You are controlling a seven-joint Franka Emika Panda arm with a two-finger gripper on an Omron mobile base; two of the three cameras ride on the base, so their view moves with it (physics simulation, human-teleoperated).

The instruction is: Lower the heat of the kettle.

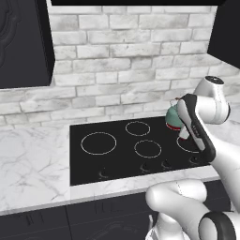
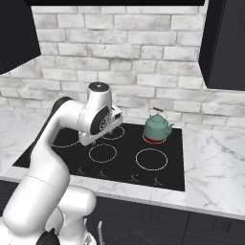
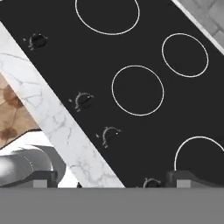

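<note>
Arm [image 2: 52,143] bent forward, fingers [image 3: 43,178] spread wide (nothing held)

The cooktop [image 2: 115,158] is set into the counter [image 2: 210,158], with the brick wall [image 2: 119,52] behind it and cabinets [image 2: 225,43] hanging above at either side. The kettle [image 2: 157,127] stands on the back right burner [image 2: 154,140], well apart from the row of knobs [image 3: 84,100] along the cooktop's front edge (the side nearest the robot). The arm [image 2: 72,129] reaches over the cooktop's left half, left of the kettle, and below the counter's front lie drawers [image 1: 47,225].
</note>
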